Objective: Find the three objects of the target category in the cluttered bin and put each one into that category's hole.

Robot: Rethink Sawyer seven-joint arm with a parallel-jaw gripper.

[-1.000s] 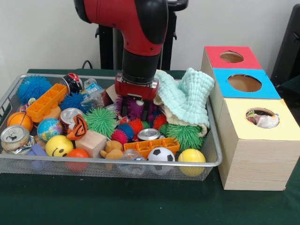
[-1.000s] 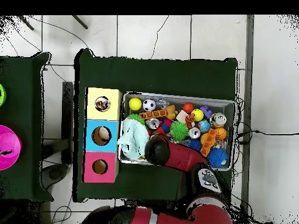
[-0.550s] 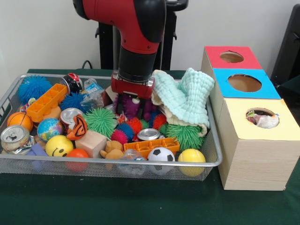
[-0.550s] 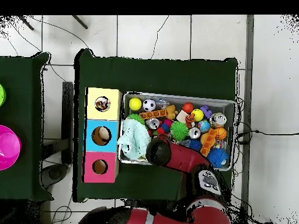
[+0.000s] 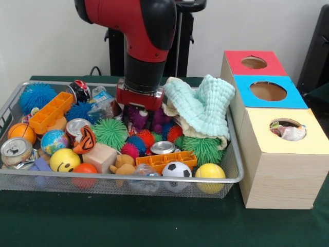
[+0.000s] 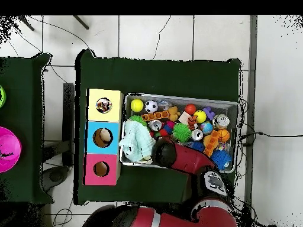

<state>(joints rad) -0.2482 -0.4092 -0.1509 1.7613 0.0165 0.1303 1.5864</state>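
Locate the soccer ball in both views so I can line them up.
Front view: soccer ball sits at the bin's near edge, right of center, between the orange block and the yellow ball.
Overhead view: soccer ball lies along the bin's top edge, near the left end, just right of the yellow ball.
Shared landmark: the yellow ball beside it, at the bin end nearest the yellow-topped box.
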